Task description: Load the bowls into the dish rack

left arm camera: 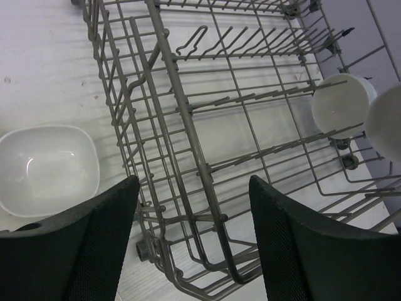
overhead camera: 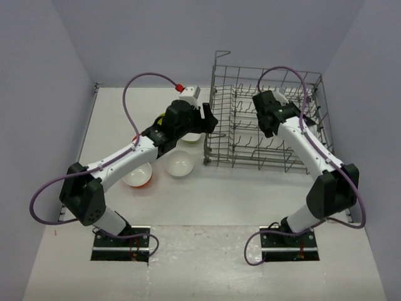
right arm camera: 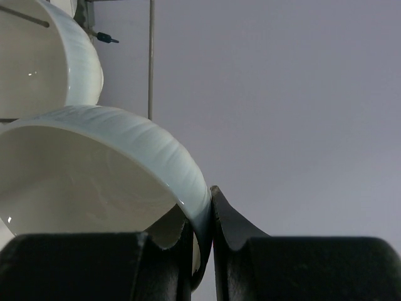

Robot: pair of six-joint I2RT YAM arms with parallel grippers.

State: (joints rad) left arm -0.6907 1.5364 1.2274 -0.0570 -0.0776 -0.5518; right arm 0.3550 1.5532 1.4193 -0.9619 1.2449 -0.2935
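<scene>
The task is, as I judge it, not yet at its half. The right gripper (right arm camera: 203, 204) has its jaws pressed together on the rim of a ribbed white bowl (right arm camera: 94, 182), one finger inside and one outside. It holds this bowl inside the dish rack (overhead camera: 269, 147), toward the right side, at about 3 o'clock from the rack's middle in the top view, as far as I can place it. At 11 o'clock from this bowl in the right wrist view a second white bowl (right arm camera: 44, 56) is close by. It seems to be in the rack already, though I cannot tell if it sits properly between the wires. So one bowl looks loaded, and one is being placed but is not released. The left gripper (left arm camera: 191, 188) hangs over the rack's left wall, on the 9 o'clock side, with its jaws wide apart and nothing between them. The bowls that remain lie on the table (overhead camera: 207, 200), outside the rack. These are the white squarish bowl (left arm camera: 47, 166) just beside the rack's wall, a plain white bowl (overhead camera: 178, 164) at about 8 o'clock from the rack, and the orange bowl with white inside (overhead camera: 138, 175) a little further the same way. A small part of a yellow-green bowl (overhead camera: 161, 117) shows at 9 o'clock behind the left arm. Other bowls may be hidden under that arm, but I cannot tell. At least four bowls are left to load, and the squarish one is the nearest to the free gripper.
</scene>
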